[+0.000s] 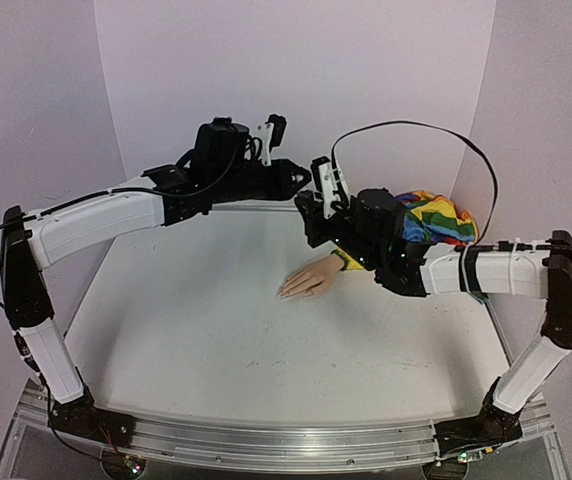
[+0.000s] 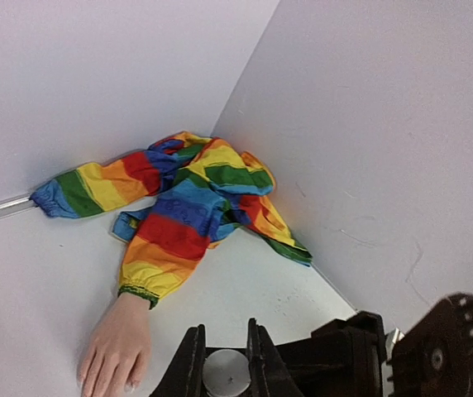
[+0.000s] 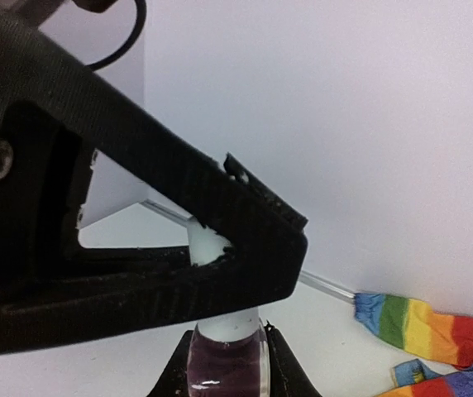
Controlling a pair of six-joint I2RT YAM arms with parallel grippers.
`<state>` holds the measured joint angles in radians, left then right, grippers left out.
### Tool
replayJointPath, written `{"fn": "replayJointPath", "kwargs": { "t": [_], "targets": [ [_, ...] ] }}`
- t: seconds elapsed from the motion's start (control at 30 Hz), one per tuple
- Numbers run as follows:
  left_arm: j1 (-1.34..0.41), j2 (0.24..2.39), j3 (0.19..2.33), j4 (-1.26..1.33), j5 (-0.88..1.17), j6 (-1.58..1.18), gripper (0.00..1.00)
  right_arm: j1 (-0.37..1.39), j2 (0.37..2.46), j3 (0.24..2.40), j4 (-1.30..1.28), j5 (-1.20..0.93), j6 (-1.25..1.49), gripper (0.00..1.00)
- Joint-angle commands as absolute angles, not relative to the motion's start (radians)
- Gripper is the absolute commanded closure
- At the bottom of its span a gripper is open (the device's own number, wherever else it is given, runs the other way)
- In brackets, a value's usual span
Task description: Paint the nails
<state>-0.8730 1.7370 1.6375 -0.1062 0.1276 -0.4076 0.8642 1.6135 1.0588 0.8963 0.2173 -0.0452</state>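
Left gripper (image 2: 224, 351) is closed on the white cap (image 2: 226, 374) of the polish bottle (image 3: 224, 370). Right gripper (image 3: 226, 339) is clamped on the bottle's glass body. The nails (image 1: 286, 291) sit on the mannequin hand (image 1: 311, 278), which lies flat on the table (image 1: 216, 350) near both grippers. Its rainbow sleeve (image 1: 436, 218) trails toward the back right corner.

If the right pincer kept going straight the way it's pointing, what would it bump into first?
Most likely the left pincer, which crosses right in front of it, clamped on the white cap of the bottle the right pincer holds.
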Motion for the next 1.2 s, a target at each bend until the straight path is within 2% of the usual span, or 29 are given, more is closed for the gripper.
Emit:
{"fn": "replayJointPath", "kwargs": {
  "t": [0.0,0.07,0.13,0.2,0.27,0.37,0.53,0.7,0.83,1.03,1.17],
  "targets": [
    [-0.923,1.751,1.74,-0.271,0.071,-0.397,1.0,0.832,1.68,1.156,1.069,0.621,-0.135,1.0],
    [-0.923,1.743,1.74,-0.27,0.096,-0.387,0.91,0.83,1.684,1.161,1.068,0.579,-0.112,1.0],
    [-0.922,1.723,1.733,-0.265,0.138,-0.359,0.56,0.822,1.664,1.142,1.062,0.484,-0.086,1.0],
    [-0.921,1.69,1.703,-0.236,0.184,-0.328,0.32,0.801,1.62,1.104,1.037,0.304,-0.048,1.0],
    [-0.914,1.631,1.651,-0.186,0.255,-0.301,0.19,0.769,1.568,1.077,0.981,0.06,-0.016,1.0],
    [-0.892,1.539,1.526,-0.032,0.41,-0.297,0.11,0.725,1.504,1.079,0.866,-0.325,0.045,1.0],
    [-0.839,1.47,1.398,0.18,0.58,-0.415,0.09,0.677,1.462,1.098,0.803,-0.826,0.196,1.0],
    [-0.813,1.514,1.39,0.343,0.756,-0.535,0.12,0.677,1.485,1.114,0.898,-1.063,0.346,1.0],
    [-0.817,1.548,1.396,0.477,0.866,-0.616,0.22,0.676,1.502,1.103,1.05,-1.098,0.465,1.0],
    [-0.842,1.578,1.428,0.485,0.957,-0.612,0.38,0.676,1.53,1.115,1.144,-1.095,0.54,1.0],
    [-0.842,1.582,1.421,0.486,0.943,-0.601,0.54,0.677,1.545,1.124,1.165,-1.087,0.552,1.0]
  ]
}}
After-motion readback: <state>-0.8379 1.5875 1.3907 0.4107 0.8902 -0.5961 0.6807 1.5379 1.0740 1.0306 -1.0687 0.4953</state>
